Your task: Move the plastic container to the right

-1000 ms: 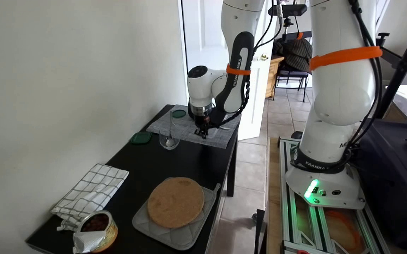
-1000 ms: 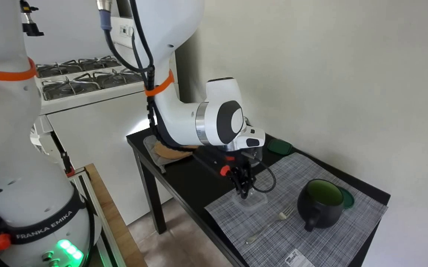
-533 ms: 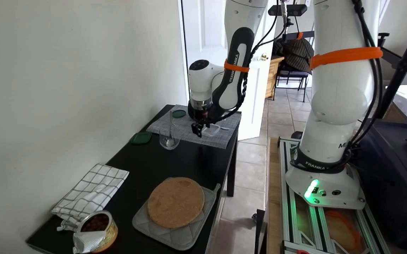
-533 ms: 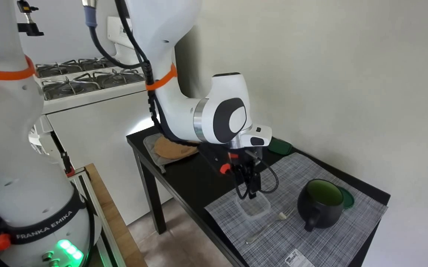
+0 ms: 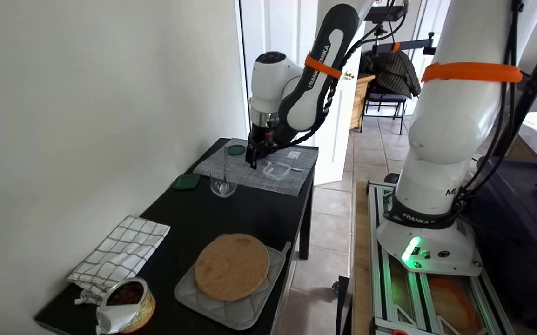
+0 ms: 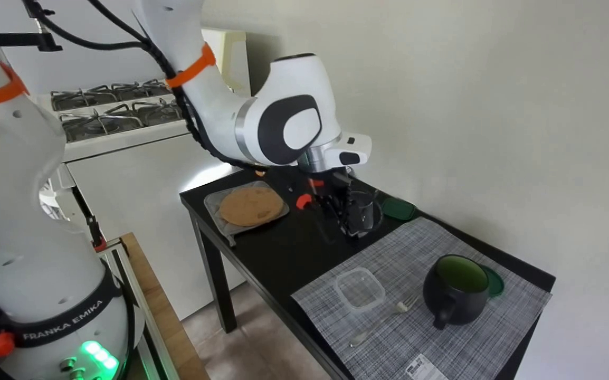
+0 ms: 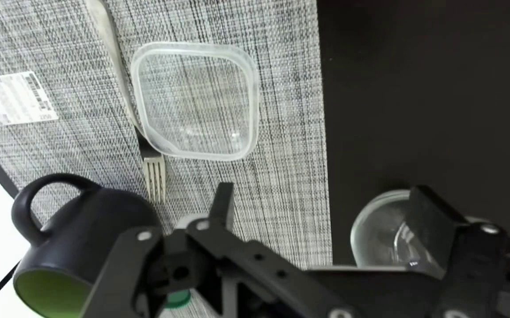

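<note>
The plastic container (image 7: 197, 104), a low clear tub with rounded corners, rests upright on the grey woven mat. It appears in both exterior views, as container (image 5: 276, 171) and container (image 6: 360, 289). My gripper (image 7: 325, 203) is up and away from it, towards the bare black tabletop, its two fingers spread wide with nothing between them. In an exterior view the gripper (image 6: 356, 224) hangs in front of the clear glass. The right finger (image 7: 434, 221) covers part of that glass in the wrist view.
A fork (image 7: 154, 176) lies right beside the container. The black mug (image 6: 455, 295) with green inside stands further along the mat. A clear glass (image 5: 223, 186) holding a spoon stands near the mat's edge, by a green lid (image 5: 186, 181). A cork round (image 5: 231, 267) sits on a grey pad.
A second ago my gripper was down at the container's rim. It has since risen off and moved towards the glass, its fingers now wide apart. The container stays on the mat.
</note>
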{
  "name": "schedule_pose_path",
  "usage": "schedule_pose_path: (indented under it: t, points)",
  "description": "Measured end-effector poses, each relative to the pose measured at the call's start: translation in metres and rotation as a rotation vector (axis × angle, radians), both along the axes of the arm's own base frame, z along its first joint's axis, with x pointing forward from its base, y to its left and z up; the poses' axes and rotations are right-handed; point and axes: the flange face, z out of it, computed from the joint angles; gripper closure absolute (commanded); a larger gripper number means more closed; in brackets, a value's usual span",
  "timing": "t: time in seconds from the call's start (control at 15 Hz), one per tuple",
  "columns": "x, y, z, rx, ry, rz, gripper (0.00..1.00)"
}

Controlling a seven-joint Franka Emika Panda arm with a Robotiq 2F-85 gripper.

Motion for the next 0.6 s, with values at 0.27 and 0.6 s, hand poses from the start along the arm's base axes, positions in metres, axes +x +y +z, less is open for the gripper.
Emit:
schedule_pose_path:
  t: [0.27,0.6]
  points:
    - [-0.004,0.005,0.051,0.015,-0.156,0.082,0.00]
    - [0.011,0.018,0.084,0.027,-0.249,0.155,0.00]
